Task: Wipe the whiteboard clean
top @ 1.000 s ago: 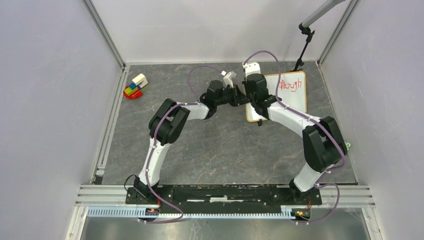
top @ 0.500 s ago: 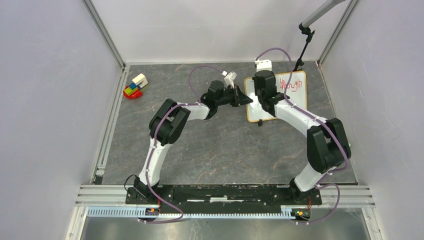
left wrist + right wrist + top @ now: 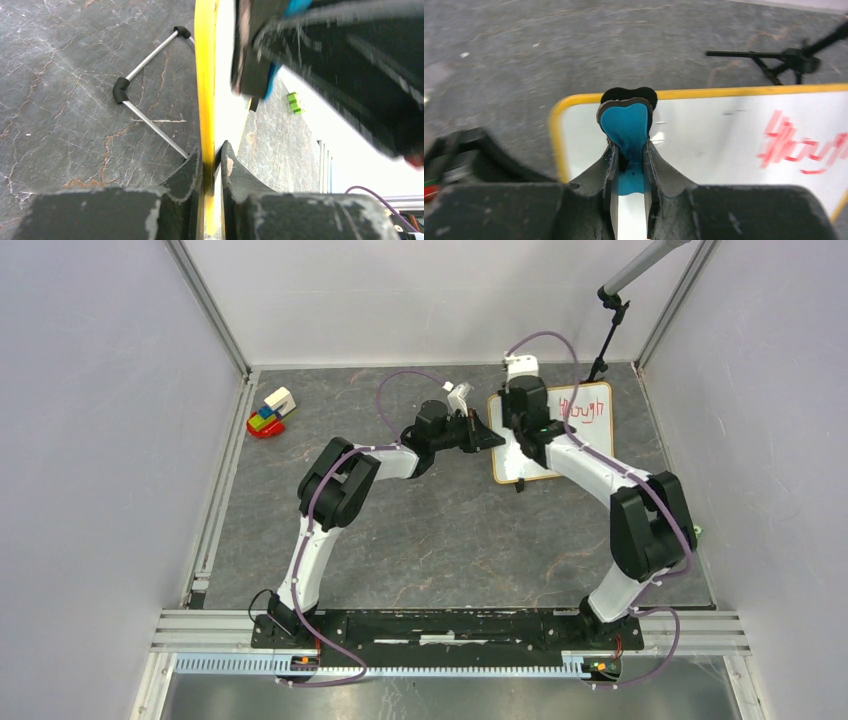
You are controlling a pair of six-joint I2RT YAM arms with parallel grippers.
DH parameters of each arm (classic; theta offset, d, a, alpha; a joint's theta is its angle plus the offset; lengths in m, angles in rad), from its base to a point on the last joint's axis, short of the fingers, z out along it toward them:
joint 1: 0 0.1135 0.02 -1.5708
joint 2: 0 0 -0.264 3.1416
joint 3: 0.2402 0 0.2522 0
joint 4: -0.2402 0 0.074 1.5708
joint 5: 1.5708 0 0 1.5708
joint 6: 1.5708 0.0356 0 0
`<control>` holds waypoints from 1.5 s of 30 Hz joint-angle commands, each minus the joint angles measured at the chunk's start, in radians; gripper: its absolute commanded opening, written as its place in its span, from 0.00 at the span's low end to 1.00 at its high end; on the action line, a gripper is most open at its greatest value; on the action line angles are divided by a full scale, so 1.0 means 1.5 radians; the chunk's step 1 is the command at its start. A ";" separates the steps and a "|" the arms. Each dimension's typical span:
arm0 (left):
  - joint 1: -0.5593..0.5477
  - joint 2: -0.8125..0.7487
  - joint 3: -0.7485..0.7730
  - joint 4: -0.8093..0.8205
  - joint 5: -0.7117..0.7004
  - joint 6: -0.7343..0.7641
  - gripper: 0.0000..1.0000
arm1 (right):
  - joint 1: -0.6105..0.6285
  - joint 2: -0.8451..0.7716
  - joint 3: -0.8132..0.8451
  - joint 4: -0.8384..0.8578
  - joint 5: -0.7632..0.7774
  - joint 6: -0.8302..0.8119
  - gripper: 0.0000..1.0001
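On the bench, far right: the whiteboard, its left edge turned toward the left arm.
Red marks: on the right part of the board, not yet wiped.
Left end effector: closed on the thin yellow frame, with only the tips gripping it.
Right end effector: closed on the blue eraser, over the board's far left corner and well apart from the marks. I cannot tell if the pad touches the surface.
Wire stand: behind the board, so I judge the board is propped up.
Risk, board: a hard stroke could pull the frame out of this small pinch, or turn the board on its stand.
Risk, eraser: side drag could twist it between the fingers.
Risk, arms: both end effectors are near each other, so a stroke leftward could make them collide.
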State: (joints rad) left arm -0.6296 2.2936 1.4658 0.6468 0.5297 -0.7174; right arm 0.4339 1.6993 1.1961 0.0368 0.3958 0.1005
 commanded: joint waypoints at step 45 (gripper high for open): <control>-0.004 -0.001 0.016 -0.070 -0.018 0.061 0.02 | -0.168 -0.113 -0.197 0.163 -0.093 0.093 0.01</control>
State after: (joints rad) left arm -0.6369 2.2936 1.4799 0.6369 0.5369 -0.7029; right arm 0.0616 1.5509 0.8509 0.2214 0.3248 0.2455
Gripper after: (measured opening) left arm 0.161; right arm 0.231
